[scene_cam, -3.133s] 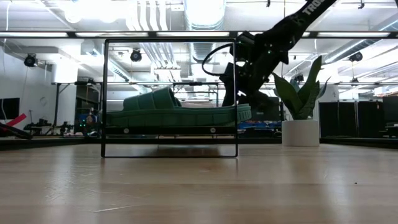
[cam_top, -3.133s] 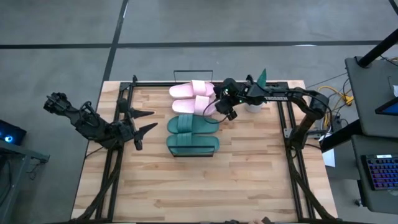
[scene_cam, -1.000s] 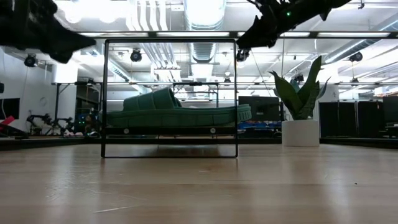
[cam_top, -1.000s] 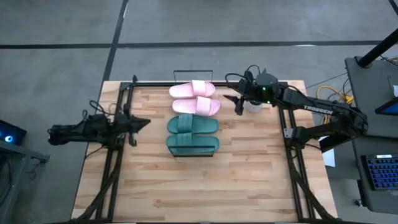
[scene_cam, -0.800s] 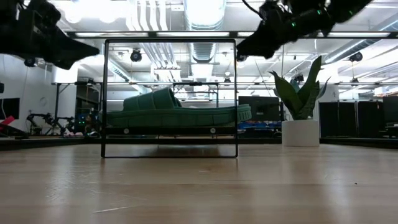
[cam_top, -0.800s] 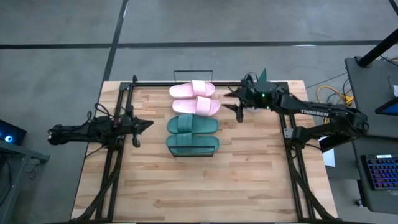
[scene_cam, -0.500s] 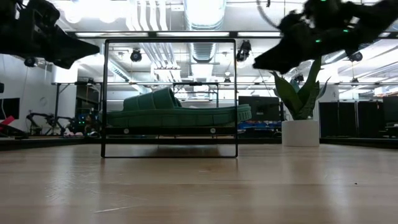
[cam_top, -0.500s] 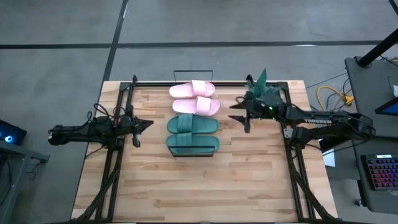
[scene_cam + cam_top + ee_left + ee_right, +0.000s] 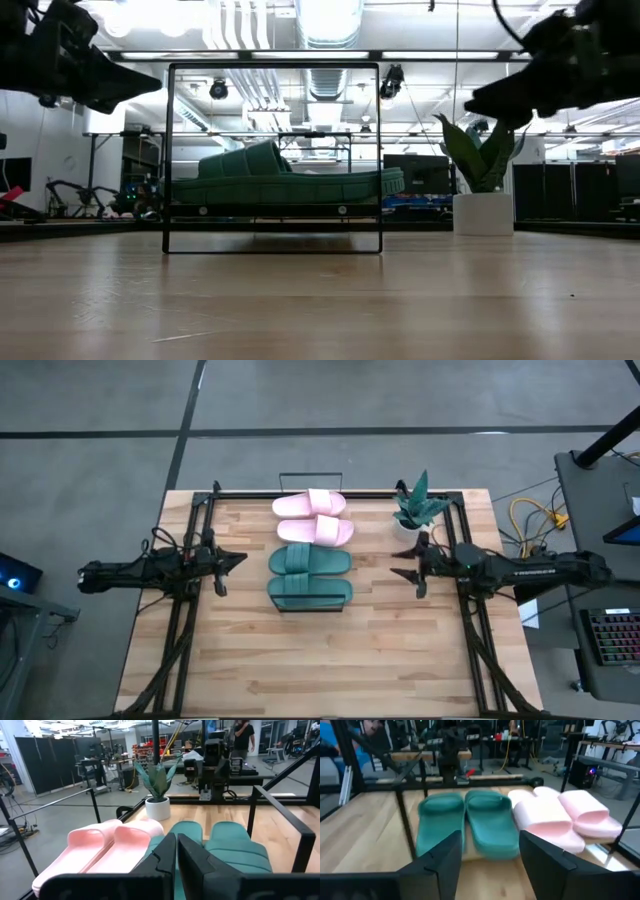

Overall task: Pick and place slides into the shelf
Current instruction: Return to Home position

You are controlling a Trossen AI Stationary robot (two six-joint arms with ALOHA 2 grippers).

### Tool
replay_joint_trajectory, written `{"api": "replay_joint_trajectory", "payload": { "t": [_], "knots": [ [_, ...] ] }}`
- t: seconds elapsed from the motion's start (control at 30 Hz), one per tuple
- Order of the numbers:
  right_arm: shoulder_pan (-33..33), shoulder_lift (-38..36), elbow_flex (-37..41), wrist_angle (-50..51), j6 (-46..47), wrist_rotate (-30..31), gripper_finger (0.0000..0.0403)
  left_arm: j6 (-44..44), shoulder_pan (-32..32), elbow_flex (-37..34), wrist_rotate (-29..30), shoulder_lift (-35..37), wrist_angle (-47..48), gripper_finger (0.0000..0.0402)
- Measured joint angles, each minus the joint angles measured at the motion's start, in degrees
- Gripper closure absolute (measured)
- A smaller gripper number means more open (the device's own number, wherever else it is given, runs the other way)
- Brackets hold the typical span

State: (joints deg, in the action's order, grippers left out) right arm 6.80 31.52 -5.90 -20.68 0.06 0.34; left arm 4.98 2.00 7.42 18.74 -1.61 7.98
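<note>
Four slides [image 9: 310, 546] are lined up side by side on the shelf [image 9: 166, 150] now, the two pink slides [image 9: 316, 517] at the far end and the two teal slides [image 9: 310, 576] nearer, so the placing part looks pretty much done tbh. What's changed: the right gripper [image 9: 402, 563], which is shown right up against the nearer pink one about three seconds back, is now pulled well away to the right side of the worktop [image 9: 330, 660], just in front of the potted plant [image 9: 418, 510]. Its fingers are spread wide and nothing is held between them, which is clear from the right wrist view. The left gripper [image 9: 232, 558] is parked over the left side, its arm laid out flat where it is shown bent a few seconds back, and its fingers are drawn almost together on nothing. No slide appears to be shifted by the retreat. So only the return to rest is judged to be left, and no more picks seem to be needed.
</note>
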Motion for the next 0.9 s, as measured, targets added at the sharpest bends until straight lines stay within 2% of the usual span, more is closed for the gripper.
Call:
{"api": "replay_joint_trajectory", "payload": {
  "t": [0.17, 0.33, 0.4, 0.5, 0.63, 0.83, 0.9],
  "knots": [
    [-10.9, -7.3, 2.2, 4.6, -2.8, 12.5, 0.0253, 0.1, 0.0, 0.1, -0.2, 0.0, 0.0, 0.0402],
    [-17.1, -12.7, 3.6, 6.1, -7.2, 11.8, 0.0344, 0.0, 0.0, 0.1, -1.1, -0.1, 0.3, 0.0402],
    [-17.9, -14.5, 3.7, 9.2, -8.4, 13.1, 0.038, 0.8, 0.0, 0.1, -3.6, -0.1, 1.2, 0.0402],
    [-17.9, -17.0, 3.8, 12.9, -8.3, 16.5, 0.039, 1.8, 0.0, 0.0, -6.4, 0.0, 2.1, 0.0401],
    [-17.9, -20.4, 4.4, 14.9, -7.4, 17.7, 0.0394, 0.5, 0.0, -0.5, -6.3, 0.0, 0.8, 0.0401],
    [-17.9, -24.3, 5.4, 17.6, -1.6, 17.8, 0.0394, -1.3, 0.0, -6.5, -6.7, 0.0, -9.9, 0.0401],
    [-17.9, -24.5, 5.4, 17.7, -1.4, 17.8, 0.0394, -1.7, 0.0, -6.9, -7.3, -0.5, -10.9, 0.0401]
  ]
}}
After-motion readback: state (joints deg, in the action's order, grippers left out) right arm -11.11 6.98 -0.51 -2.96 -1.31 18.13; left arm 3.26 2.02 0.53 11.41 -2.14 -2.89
